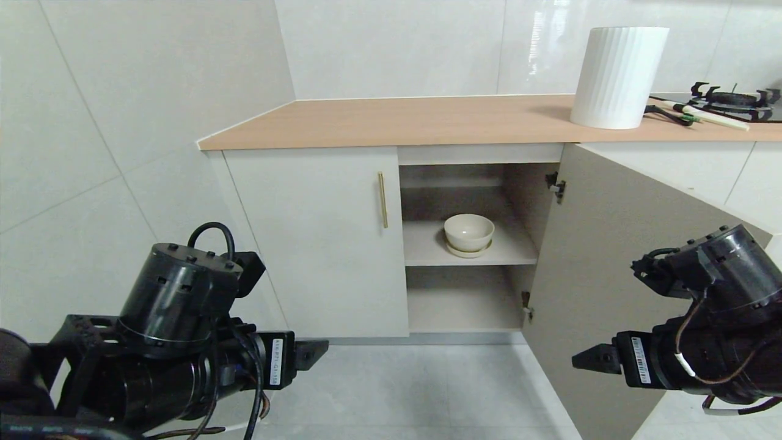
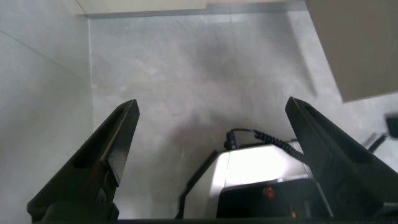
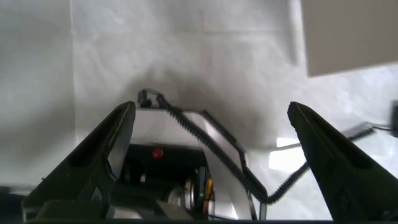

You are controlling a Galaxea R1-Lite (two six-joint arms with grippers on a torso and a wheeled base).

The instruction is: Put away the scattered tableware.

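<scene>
Wide open and empty, my left end effector (image 2: 211, 134) and right end effector (image 3: 211, 127) hang low. The bowl (image 1: 468, 231) sits on a plate (image 1: 467, 252) on the cupboard shelf (image 1: 427, 244). I think the door (image 1: 599, 244) needs shutting next.

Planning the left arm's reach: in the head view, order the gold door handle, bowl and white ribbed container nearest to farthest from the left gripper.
1. Gold handle, on the closed door, nearest the left gripper.
2. Bowl, inside on the middle shelf.
3. White ribbed container, on the countertop, far right.
</scene>
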